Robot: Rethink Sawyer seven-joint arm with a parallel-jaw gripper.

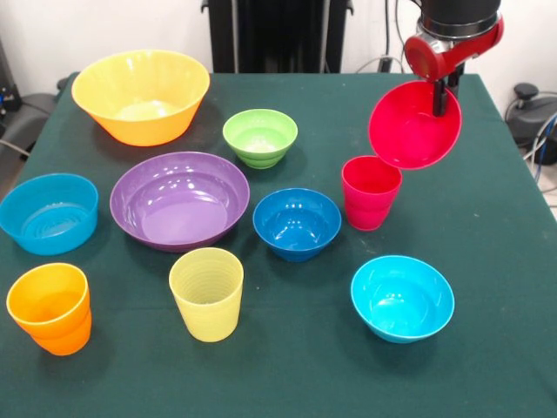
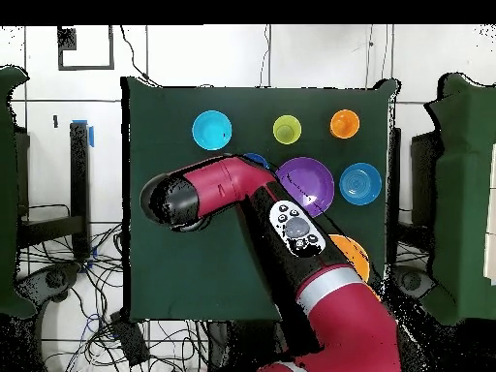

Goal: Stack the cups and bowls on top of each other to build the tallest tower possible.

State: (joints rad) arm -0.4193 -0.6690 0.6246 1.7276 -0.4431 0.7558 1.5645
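- The gripper (image 1: 444,94) is clamping the rim of the red bowl (image 1: 414,124), holding it tilted in the air with its opening facing the camera.
- The red cup (image 1: 371,192) is standing upright on the green table (image 1: 487,218), just below the bowl at its seven o'clock.
- The dark blue bowl (image 1: 297,223) is sitting at the cup's nine o'clock, the cyan bowl (image 1: 402,298) at its six.
- No readable writing is showing anywhere.
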